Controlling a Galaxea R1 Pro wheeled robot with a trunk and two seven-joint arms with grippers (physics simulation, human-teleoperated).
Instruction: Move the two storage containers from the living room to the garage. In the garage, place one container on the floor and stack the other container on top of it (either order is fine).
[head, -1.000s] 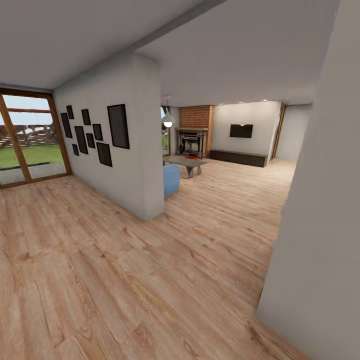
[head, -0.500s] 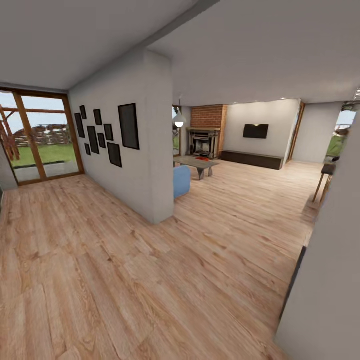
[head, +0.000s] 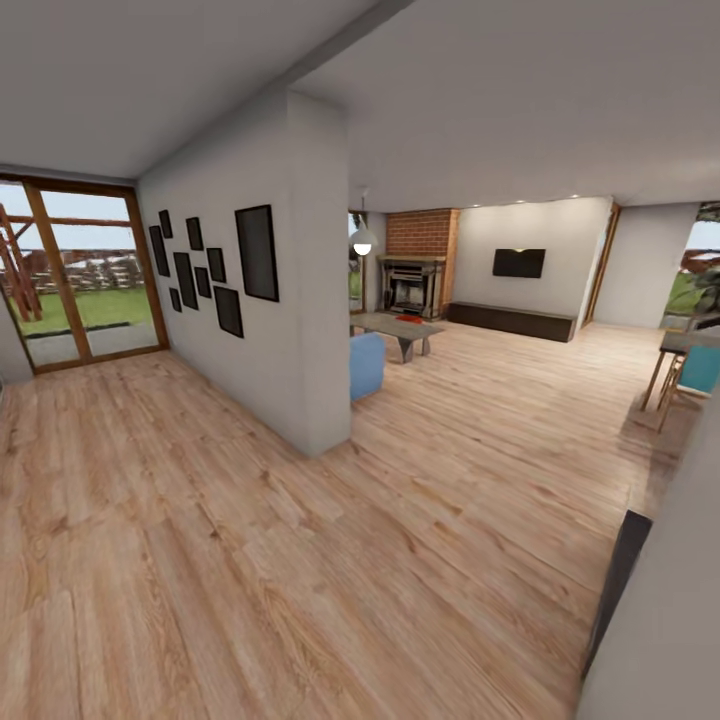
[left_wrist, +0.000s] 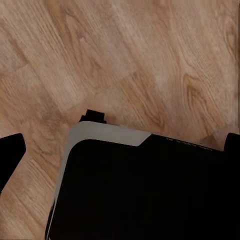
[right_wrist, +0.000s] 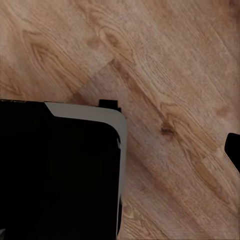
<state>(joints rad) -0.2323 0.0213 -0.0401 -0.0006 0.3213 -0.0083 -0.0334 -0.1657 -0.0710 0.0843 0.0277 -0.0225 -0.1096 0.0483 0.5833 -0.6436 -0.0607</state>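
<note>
The living room lies ahead past a wall corner, with a brick fireplace and a low coffee table. A small orange-red patch lies on that table, too small to tell whether it is one of the storage containers. In the left wrist view my left gripper hangs over wood planks, its dark fingertips far apart at the frame edges, open and empty. In the right wrist view my right gripper shows one fingertip at the edge, nothing held. The garage is out of view.
A white partition wall with black picture frames juts out at centre left, a blue sofa end behind it. Glass doors stand far left. A near wall crowds the right edge. A table and teal chair stand at right.
The whole view has shifted: the camera has moved on and turned. The near right wall takes up less of the picture, and the table, chair and right window have come into sight.
</note>
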